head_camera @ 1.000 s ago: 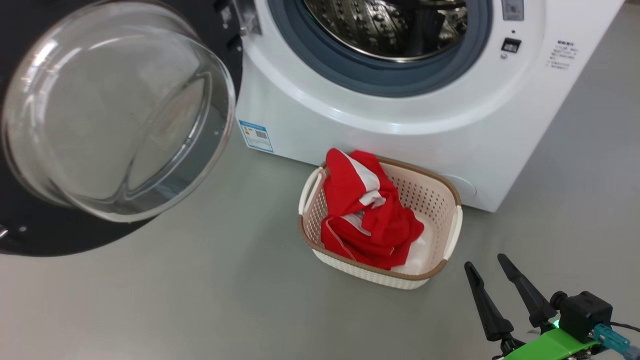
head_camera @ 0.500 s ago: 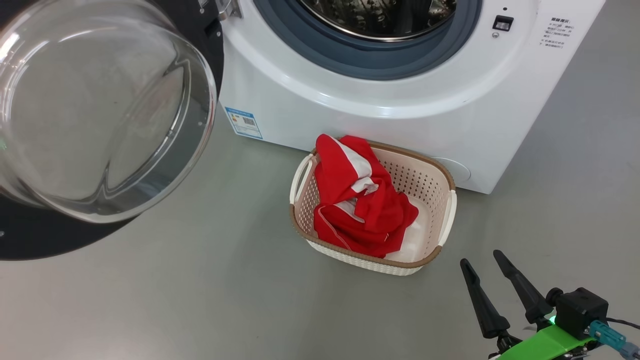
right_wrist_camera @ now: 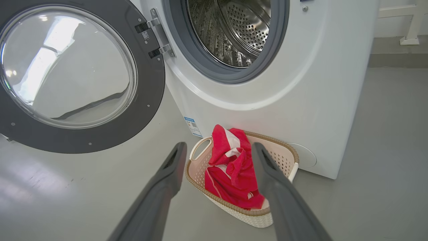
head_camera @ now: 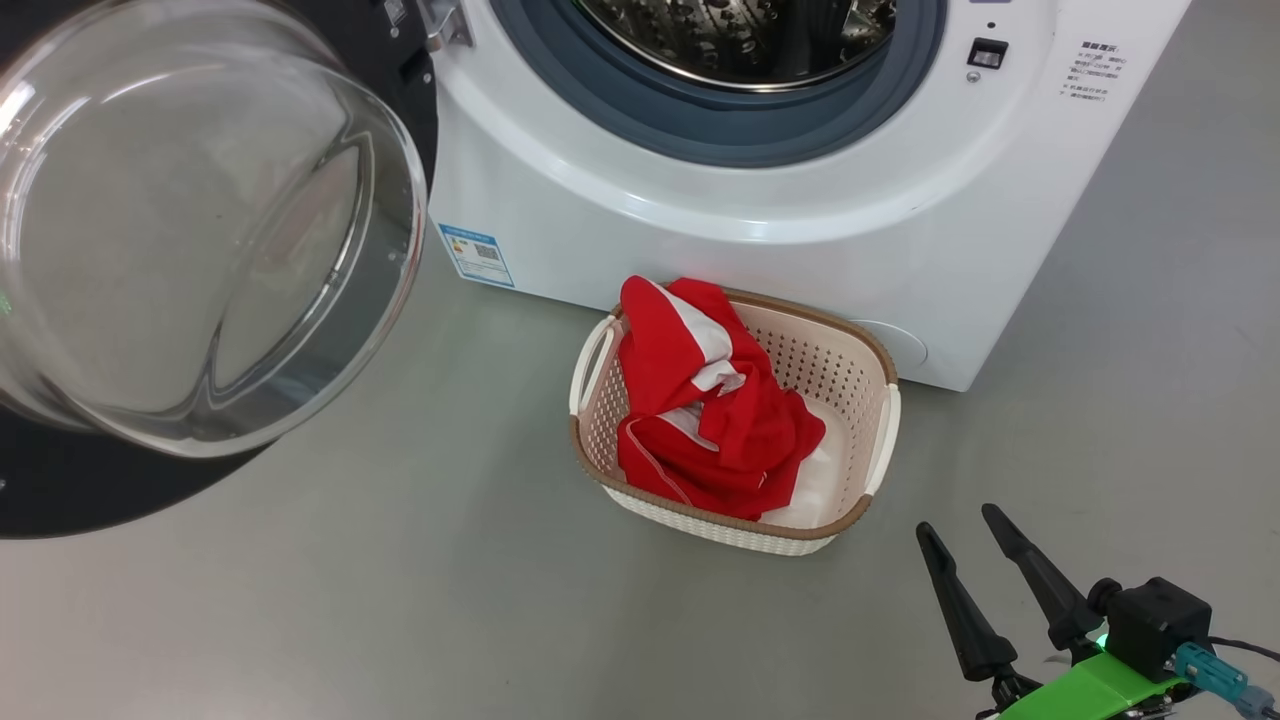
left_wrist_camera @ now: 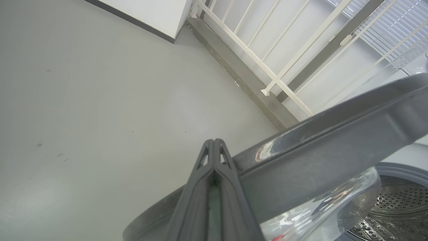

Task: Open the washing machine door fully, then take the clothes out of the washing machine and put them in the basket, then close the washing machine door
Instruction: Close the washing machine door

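Note:
The washing machine [head_camera: 760, 240] stands with its steel drum [head_camera: 740, 35] exposed. The washing machine door [head_camera: 200, 230] is swung wide to the left, its glass bowl bulging toward me. The red and white clothes [head_camera: 710, 420] lie bunched in the cream basket [head_camera: 860, 340], which sits on the floor against the machine's front. My right gripper [head_camera: 956, 521] hovers open and holds nothing, to the lower right of the basket. In the right wrist view, the right gripper [right_wrist_camera: 219, 145] frames the clothes [right_wrist_camera: 230, 167]. My left gripper [left_wrist_camera: 214, 142] is shut, lying alongside the door's dark outer rim [left_wrist_camera: 334, 150].
Grey floor spreads in front of and to the right of the basket. A blue label [head_camera: 476, 255] marks the machine's lower front. A white railing [left_wrist_camera: 267, 67] and a wall base run behind the door in the left wrist view.
The head camera has shifted a little, sliding the machine, door and basket left and up in the picture. Door, clothes, basket and right gripper keep their places.

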Robot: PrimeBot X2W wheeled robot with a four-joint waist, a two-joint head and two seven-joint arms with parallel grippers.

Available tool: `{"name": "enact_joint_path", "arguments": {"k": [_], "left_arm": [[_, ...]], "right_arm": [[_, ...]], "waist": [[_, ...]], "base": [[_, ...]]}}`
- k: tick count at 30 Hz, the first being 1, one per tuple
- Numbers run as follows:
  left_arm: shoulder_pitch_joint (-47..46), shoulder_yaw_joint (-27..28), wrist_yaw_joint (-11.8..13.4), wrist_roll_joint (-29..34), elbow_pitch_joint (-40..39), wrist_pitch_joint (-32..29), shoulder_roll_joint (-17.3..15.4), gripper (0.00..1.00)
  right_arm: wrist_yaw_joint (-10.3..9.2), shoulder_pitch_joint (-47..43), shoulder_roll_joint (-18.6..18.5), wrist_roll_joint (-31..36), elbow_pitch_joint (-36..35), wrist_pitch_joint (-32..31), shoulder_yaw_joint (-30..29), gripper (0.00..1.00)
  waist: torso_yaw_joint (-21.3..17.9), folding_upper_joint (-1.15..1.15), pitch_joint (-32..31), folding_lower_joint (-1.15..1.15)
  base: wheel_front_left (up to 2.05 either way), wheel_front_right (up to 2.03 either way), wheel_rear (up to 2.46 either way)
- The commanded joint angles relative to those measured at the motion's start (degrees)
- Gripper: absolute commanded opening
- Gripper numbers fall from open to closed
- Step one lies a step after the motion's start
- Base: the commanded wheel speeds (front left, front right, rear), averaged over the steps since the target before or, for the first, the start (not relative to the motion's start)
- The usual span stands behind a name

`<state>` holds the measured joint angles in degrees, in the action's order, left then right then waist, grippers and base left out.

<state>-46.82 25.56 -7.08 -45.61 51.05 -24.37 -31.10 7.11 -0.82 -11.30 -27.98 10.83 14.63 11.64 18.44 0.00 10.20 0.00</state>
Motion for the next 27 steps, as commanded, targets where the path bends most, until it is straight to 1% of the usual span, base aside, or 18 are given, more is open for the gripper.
{"name": "enact_joint_path", "arguments": {"k": [1,10,19,27], "left_arm": [[1.2,0.0,-0.4,-1.0,-1.8,-0.8,-3.2,0.0],[4.5,-3.1,-0.4,-6.8,-7.4,-4.5,-3.1,0.0],[9.6,-8.3,-0.4,-12.8,-15.7,-8.3,-3.8,0.0],[14.7,-11.7,-0.4,-18.3,-24.3,-7.9,-4.8,0.0]], "right_arm": [[0.37,1.3,-0.9,0.2,-1.4,0.4,1.0,1.0],[0.37,0.6,-0.3,0.3,-1.4,0.4,0.2,1.0],[0.37,0.1,0.3,0.4,-1.2,0.4,-0.2,1.0],[0.37,-0.5,0.5,0.3,-1.0,0.4,-0.5,1.0]], "waist": [[-0.2,0.0,0.1,0.0],[-0.6,0.0,-0.3,0.0],[0.1,0.0,-2.0,0.0],[0.2,0.0,-3.4,0.0]], "base": [[0.0,0.0,0.0],[0.0,0.0,0.0],[0.0,0.0,0.0],[0.0,0.0,0.0]]}}
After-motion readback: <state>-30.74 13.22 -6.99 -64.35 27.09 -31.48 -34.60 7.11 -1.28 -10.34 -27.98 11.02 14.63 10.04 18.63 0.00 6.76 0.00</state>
